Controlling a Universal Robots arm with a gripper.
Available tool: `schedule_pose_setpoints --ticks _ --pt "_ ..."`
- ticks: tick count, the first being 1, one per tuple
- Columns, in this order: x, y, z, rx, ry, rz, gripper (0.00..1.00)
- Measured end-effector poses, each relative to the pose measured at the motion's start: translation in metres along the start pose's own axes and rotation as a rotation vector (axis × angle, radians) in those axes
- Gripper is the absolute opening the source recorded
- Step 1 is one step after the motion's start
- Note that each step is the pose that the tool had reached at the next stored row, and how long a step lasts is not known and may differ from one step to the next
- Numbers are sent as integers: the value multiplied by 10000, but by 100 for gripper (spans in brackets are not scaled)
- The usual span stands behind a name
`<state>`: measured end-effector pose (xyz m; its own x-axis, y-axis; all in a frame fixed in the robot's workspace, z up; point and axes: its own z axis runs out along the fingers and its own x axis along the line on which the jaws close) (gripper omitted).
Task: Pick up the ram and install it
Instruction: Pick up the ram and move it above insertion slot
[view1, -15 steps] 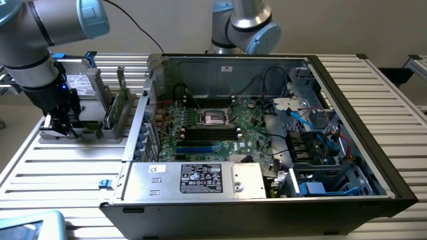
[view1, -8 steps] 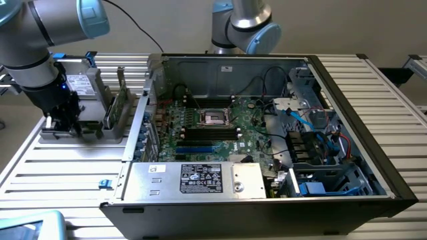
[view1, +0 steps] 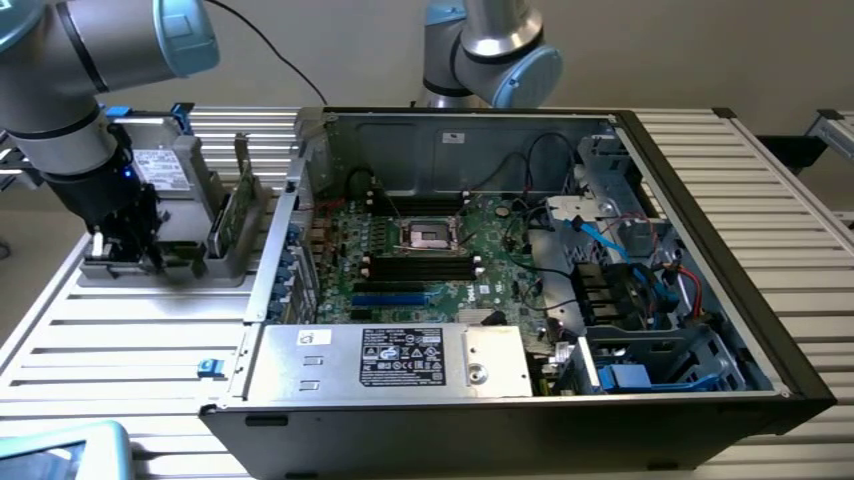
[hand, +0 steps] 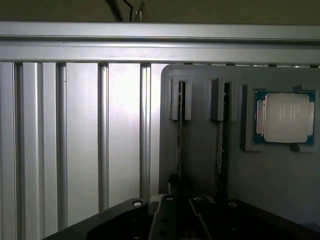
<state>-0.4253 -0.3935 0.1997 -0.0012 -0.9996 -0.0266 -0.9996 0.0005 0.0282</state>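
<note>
Arm (view1: 60, 110) reaches down at the exterior view's left, over a grey holder (view1: 187, 272) on the slatted surface (view1: 134, 340), beside the open PC case (view1: 801, 370).

Jaws are down in the holder and closed in on the ram stick (hand: 179, 145). In the wrist view the two tips press either side of its thin top edge w/ no gap showing, so I read it as gripped. Stick isn't lifted yet: its far end sits in a slotted post (hand: 180, 100).

The board stands on its long edge, prob. so the jaws can pinch its flat faces from above and carry it in the same attitude a slot takes it. Can't tell how far along the stick the grip sits.

- 2nd stick (hand: 220, 150): parallel, just beside the first, in its own post. The gap between them looks left for a jaw tip.
- CPU (hand: 285, 117): flat in a recess of the same holder, beyond the 2nd stick, untouched.
- Grey drive w/ white label (view1: 167, 170): stands in the holder by the arm's wrist.

Case lies on its side w/ the panel off, so the mobo (view1: 501, 270) faces up. Its black memory slots (view1: 420, 265), next to the CPU socket (view1: 430, 235), are open to reach from above. They're well apart from the held stick.
</note>
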Motion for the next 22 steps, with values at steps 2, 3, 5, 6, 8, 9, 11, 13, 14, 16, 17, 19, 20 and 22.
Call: schedule_pose_setpoints --ticks 2,3,5,6,8,9,11,13,14,16,17,19,20,22 --pt "0 0 -3 0 0 0 13" --pt "0 0 -16 -1 -1 0 13" --pt "-2 2 -51 0 -8 0 13" --pt "-2 2 -71 1 -13 0 13" --pt "-3 3 -120 1 -16 0 13" --pt "-4 4 -149 0 -18 0 13" --pt "-6 6 -212 1 -20 0 13" --pt "-8 8 -290 -1 -25 0 13" --pt "-9 9 -327 -1 -30 -1 13" --pt "-11 11 -398 -1 -42 -1 13" --pt "-12 12 -437 -3 -45 -1 13" --pt "-14 15 -523 -4 -51 -1 13" --pt "-15 16 -563 -5 -55 -1 13" --pt "-17 18 -643 -4 -61 -1 13"
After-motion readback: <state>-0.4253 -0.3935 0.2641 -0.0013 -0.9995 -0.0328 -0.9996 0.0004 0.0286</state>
